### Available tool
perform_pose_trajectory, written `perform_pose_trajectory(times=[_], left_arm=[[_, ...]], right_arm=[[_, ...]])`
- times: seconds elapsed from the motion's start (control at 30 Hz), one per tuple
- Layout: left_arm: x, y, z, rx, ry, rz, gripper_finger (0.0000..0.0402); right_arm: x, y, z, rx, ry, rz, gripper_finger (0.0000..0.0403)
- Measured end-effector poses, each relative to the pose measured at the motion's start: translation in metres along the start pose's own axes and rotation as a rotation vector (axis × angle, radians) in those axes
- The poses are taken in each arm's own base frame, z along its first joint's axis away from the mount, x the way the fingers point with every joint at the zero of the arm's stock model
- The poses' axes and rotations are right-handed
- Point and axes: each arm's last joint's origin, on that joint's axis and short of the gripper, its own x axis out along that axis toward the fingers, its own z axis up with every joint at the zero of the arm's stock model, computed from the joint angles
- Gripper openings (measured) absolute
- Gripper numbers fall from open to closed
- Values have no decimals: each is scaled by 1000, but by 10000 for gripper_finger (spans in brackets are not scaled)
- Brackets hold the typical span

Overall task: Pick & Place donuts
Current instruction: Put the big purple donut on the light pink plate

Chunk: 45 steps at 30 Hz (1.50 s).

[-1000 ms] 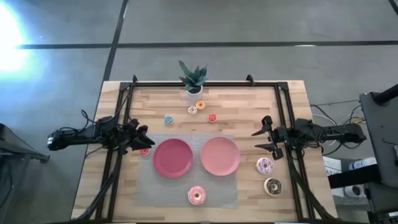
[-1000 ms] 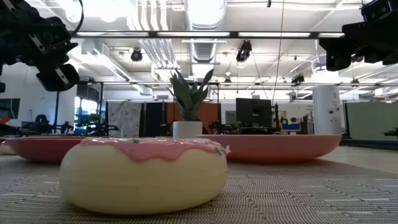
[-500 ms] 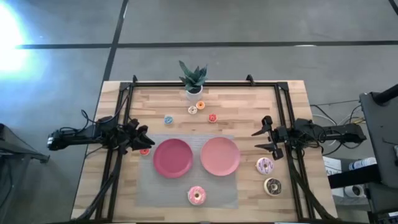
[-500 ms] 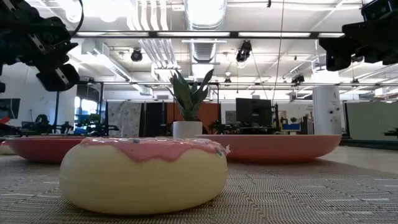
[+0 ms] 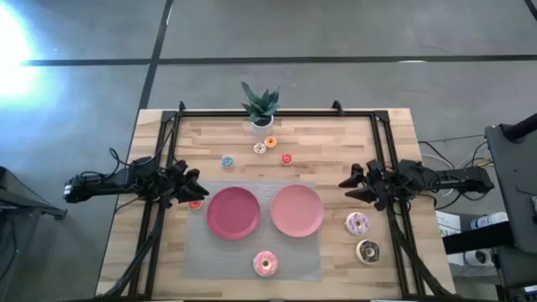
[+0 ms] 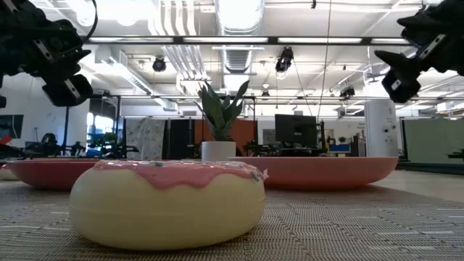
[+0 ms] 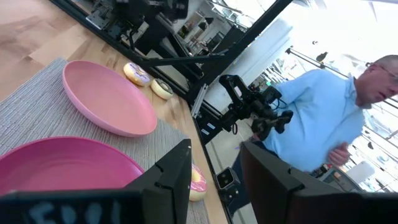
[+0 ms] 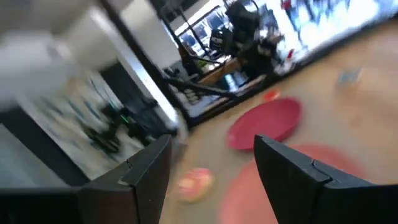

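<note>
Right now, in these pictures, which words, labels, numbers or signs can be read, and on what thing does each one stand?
White lettering on the dark body of the left gripper: too blurred to read.
Donuts, plates and plant pot: no text on them.
Nothing else in any view can be read.

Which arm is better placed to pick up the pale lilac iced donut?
Probably the right: its gripper, fingers open, hovers just beside the pale lilac iced donut, while the left gripper is on the far side of both plates.
</note>
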Motion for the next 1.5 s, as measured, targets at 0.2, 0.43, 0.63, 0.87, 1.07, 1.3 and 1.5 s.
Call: perform_pose_trajectory(times=[0.2, 0.43, 0.63, 0.87, 1.07, 1.3, 1.5], left_arm=[[0, 0, 0, 0, 0, 0, 113], [0, 0, 0, 0, 0, 0, 113], [0, 0, 0, 0, 0, 0, 113], [0, 0, 0, 0, 0, 0, 113], [0, 0, 0, 0, 1, 0, 113], [0, 0, 0, 0, 0, 1, 113], [0, 0, 0, 0, 0, 0, 113]], right_arm=[[0, -2, -2, 471, 11, -20, 219], [0, -2, 3, 620, -122, -57, 219], [0, -1, 2, 691, -77, -33, 219], [2, -7, -12, 544, 171, -87, 219], [1, -5, -14, 321, 481, -302, 219], [24, 11, 11, 214, 619, -408, 219], [43, 7, 10, 214, 927, -623, 219]])
